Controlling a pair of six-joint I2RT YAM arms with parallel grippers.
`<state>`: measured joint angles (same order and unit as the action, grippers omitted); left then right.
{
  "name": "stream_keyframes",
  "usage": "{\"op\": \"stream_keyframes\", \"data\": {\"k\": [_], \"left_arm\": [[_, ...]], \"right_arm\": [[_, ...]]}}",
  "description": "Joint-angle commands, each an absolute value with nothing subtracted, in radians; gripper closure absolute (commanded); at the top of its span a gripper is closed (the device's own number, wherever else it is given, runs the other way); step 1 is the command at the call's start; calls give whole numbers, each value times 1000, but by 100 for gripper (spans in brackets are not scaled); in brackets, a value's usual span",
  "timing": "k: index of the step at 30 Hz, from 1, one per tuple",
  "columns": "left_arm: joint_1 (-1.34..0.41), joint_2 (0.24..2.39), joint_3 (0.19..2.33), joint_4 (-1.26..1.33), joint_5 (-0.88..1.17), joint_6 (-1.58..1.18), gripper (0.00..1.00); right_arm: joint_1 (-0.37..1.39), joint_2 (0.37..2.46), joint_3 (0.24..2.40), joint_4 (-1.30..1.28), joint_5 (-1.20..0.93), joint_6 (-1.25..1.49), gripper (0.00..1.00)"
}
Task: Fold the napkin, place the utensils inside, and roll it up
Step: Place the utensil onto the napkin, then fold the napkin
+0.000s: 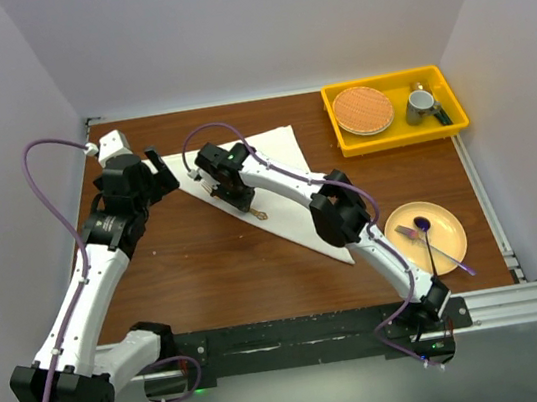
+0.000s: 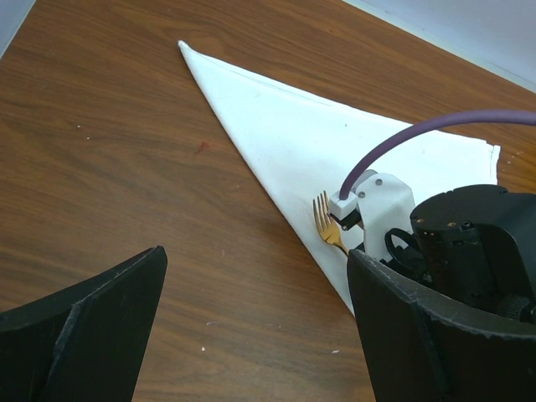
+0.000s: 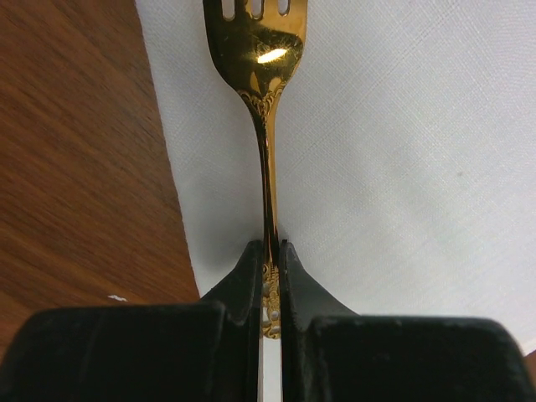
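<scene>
While the table (image 1: 208, 271) holds the napkin (image 1: 276, 151) folded into a triangle, the left gripper (image 2: 255, 280) hovers near its pointed end with fingers wide apart and empty. The right gripper (image 3: 270, 251) is clamped on the handle tip of the fork (image 3: 260, 50), whose tines are over the cloth just inside the long edge. It would be best to lower the fork flat, well onto the cloth and along that edge, before releasing.
</scene>
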<state>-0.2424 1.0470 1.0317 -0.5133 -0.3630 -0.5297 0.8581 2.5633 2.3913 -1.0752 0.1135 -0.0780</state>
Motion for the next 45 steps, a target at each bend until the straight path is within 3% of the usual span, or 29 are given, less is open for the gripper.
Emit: {"op": "stream_keyframes", "data": {"k": [1, 5, 10, 18, 23, 27, 30, 36, 41, 45], "left_arm": [[-233, 1035, 1028, -482, -367, -506, 6], [-233, 1034, 1026, -482, -365, -506, 6], [-233, 1035, 1028, -483, -362, -509, 6], [-204, 1045, 1035, -486, -313, -535, 4], [-85, 1061, 1034, -486, -171, -595, 3], [133, 1104, 986, -401, 22, -718, 5], [199, 1196, 908, -228, 202, -813, 9], [210, 1542, 876, 99, 167, -779, 17], [213, 1727, 982, 212, 133, -651, 22], [218, 1888, 1049, 253, 173, -638, 28]], "right_arm": [[862, 2579, 2416, -1051, 106, -60, 100], [859, 2583, 2404, -1045, 107, -52, 97], [858, 2583, 2384, -1037, 109, -40, 83], [857, 2571, 2365, -1017, 81, -20, 71], [856, 2545, 2378, -1003, 61, -6, 69], [850, 2471, 2395, -1000, 25, 60, 57], [838, 2352, 2358, -970, 3, 107, 51], [783, 1970, 1995, -809, -66, 155, 44], [707, 1715, 1650, -666, -117, 160, 41], [677, 1596, 1519, -631, -95, 141, 40]]}}
